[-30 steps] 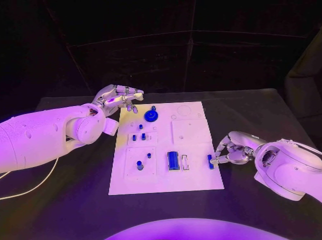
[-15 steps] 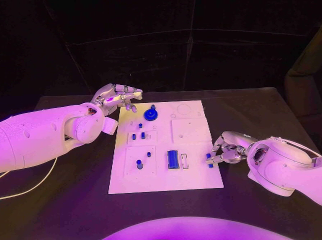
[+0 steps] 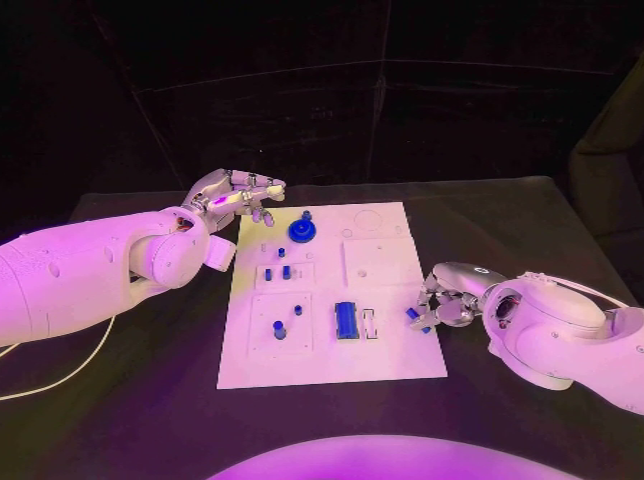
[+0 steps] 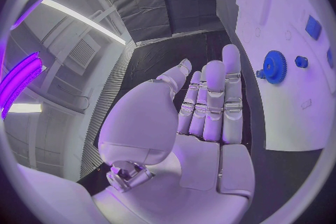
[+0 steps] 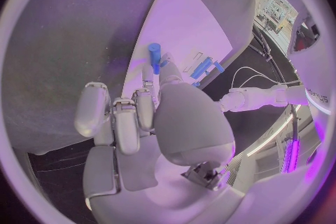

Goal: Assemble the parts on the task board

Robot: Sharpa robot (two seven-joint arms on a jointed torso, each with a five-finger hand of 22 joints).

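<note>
**Right hand pinches a peg at the board's right edge**

On the black table (image 3: 538, 230) the white board (image 3: 384, 262) lies lengthwise between the two arms. Head view: the left hand (image 3: 239, 196) hovers off the board's far left corner, holding nothing, its fingers apart. Just right of it a blue gear (image 3: 302, 230) sits on the board's far part. Small blue pegs (image 3: 275, 272) stand nearer, in the left half, and two more (image 3: 279, 327) sit on a square plate near the left edge. A longer blue block (image 3: 347, 320) lies in the near middle beside an open slot (image 3: 368, 323). The right hand (image 3: 445, 303) is at the board's right edge, fingers drawn together round a small blue peg (image 3: 413, 314).

Left wrist view: the left hand (image 4: 203, 123) is flat with its fingers stretched out side by side and nothing in the palm. The gear (image 4: 274, 66) lies on the board (image 4: 294, 106) to the right of the fingertips, well apart from them, with a small blue piece (image 4: 302, 61) just beside it.

Right wrist view: the right hand (image 5: 150, 117) pinches the peg (image 5: 154, 56) between thumb and a finger, the peg standing out past the fingertips over the board (image 5: 199, 28). The block (image 5: 200, 68) lies farther off.
</note>
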